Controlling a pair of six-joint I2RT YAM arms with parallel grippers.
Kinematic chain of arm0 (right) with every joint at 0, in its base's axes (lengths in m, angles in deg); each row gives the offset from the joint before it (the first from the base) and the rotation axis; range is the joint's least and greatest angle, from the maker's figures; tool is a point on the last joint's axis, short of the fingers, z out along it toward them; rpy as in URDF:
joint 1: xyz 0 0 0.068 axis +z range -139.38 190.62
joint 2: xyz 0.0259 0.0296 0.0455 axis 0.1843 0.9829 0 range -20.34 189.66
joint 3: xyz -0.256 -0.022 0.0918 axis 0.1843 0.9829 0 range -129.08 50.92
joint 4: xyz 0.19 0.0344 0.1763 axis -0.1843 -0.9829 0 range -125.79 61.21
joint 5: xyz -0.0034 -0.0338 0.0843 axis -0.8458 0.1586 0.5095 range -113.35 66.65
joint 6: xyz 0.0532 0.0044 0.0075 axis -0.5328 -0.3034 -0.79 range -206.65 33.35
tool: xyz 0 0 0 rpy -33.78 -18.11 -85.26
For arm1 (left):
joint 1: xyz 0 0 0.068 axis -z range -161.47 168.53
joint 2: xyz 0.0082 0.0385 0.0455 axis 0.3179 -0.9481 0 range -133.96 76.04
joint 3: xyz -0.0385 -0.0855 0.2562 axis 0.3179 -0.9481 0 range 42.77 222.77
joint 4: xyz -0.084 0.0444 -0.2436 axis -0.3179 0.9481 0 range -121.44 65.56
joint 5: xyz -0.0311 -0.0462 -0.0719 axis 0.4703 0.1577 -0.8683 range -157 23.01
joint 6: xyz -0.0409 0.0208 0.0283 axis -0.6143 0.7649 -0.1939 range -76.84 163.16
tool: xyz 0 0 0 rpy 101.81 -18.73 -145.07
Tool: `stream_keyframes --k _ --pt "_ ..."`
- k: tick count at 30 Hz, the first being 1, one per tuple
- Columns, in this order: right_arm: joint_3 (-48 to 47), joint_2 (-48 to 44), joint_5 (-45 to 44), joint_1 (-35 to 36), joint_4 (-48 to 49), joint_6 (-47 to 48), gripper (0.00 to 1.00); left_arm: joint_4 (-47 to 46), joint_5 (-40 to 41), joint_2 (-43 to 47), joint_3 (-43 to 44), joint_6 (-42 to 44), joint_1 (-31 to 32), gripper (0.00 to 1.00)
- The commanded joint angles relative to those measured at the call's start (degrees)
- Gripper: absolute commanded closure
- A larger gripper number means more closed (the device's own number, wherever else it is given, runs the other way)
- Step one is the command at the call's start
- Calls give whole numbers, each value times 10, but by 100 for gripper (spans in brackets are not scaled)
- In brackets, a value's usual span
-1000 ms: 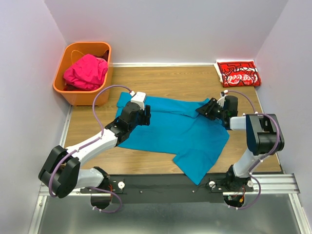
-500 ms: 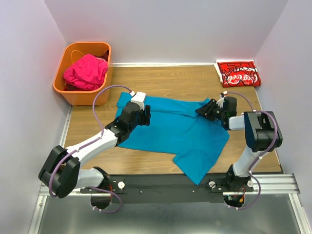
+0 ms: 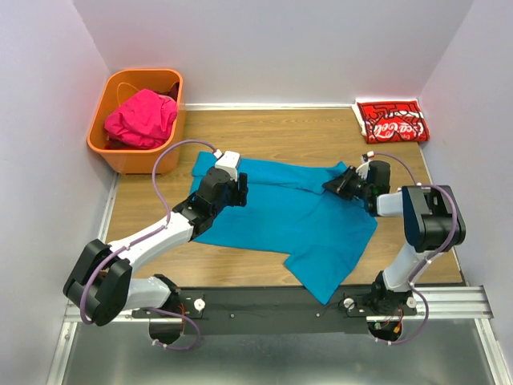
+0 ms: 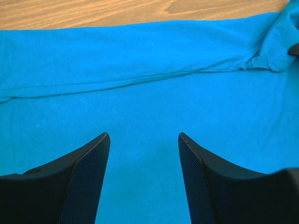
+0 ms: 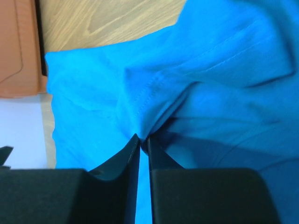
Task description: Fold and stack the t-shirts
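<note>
**Right pincer grips the teal shirt, left one stands open above it**

Around the work area I see the orange basket at the far left of the table, with the pink shirt lying crumpled inside it. The red shirt lies folded in the far right corner, with white script on top, well apart from both arms. Nothing stands between the arms and the cloth.

Both arms cover parts of the teal shirt, so I cannot see its edges under them. Something dark is in the basket below the pink cloth, but I cannot make it out. The left fingertips do not touch the cloth.

The teal shirt lies spread in the middle of the table, with a long fold along its far side and one corner reaching to the near edge. The left pincer is released, jaws apart over flat cloth. The right pincer is clenched on a raised fold of the teal shirt at its far right part.
</note>
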Motion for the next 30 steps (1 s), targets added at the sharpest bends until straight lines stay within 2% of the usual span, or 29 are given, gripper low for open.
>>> stream_keyframes --k 1,9,15,22,30 --pt "18 -40 12 -4 -2 -4 84 -2 -5 0 15 4 1 32" --pt "34 -109 -16 -4 -109 -9 90 -7 -16 0 18 2 1 32" --pt "55 -159 -27 -4 -178 -28 90 -10 -26 -3 21 4 1 32" --pt "70 -156 -40 25 -199 -62 89 -8 -40 -9 27 9 1 32" --pt "25 -119 -79 76 -224 -92 86 -4 -47 -15 32 14 1 32"
